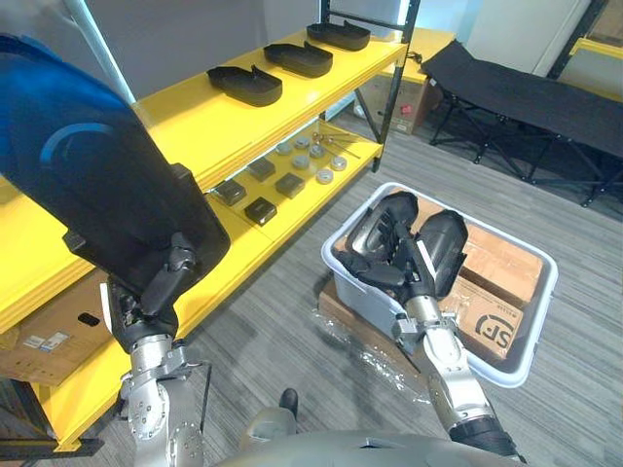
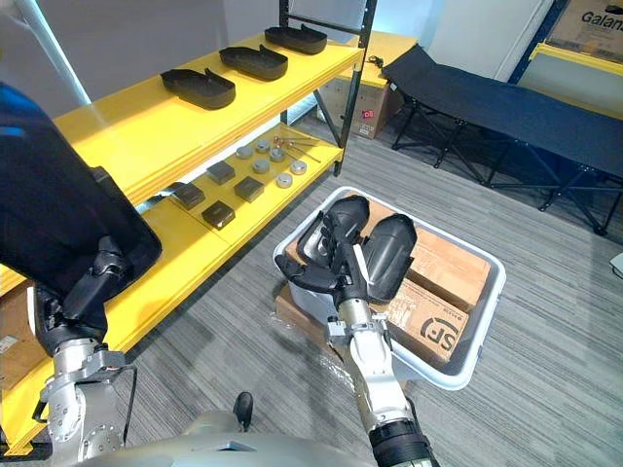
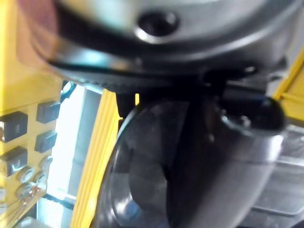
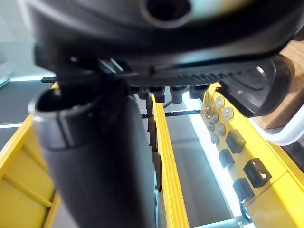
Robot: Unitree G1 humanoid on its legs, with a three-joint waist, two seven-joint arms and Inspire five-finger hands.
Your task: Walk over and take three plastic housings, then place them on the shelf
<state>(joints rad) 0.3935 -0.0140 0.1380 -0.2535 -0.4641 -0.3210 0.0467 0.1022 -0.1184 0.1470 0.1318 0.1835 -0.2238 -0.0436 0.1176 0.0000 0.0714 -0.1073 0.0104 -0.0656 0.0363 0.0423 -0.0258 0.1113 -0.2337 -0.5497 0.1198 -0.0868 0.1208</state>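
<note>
My left hand (image 1: 146,302) is at the lower left, fingers curled round the bottom edge of a large black plastic housing (image 1: 88,185) held up in front of the yellow shelf (image 1: 195,117). My right hand (image 1: 394,274) is over the grey bin (image 1: 531,331), open against another black housing (image 1: 440,248), which also looms in the right wrist view (image 4: 95,156). A further dark housing (image 1: 384,219) shows close beside it; whether it rests in the bin I cannot tell. Three black housings (image 1: 245,85) (image 1: 299,58) (image 1: 339,35) lie in a row on the top shelf.
The middle shelf level (image 1: 321,190) carries small dark blocks (image 1: 261,209) and metal discs. Cardboard boxes (image 1: 496,263) fill the bin. A black folding cot (image 1: 526,92) stands at the back right. Another cardboard box (image 1: 49,341) sits low under the shelf.
</note>
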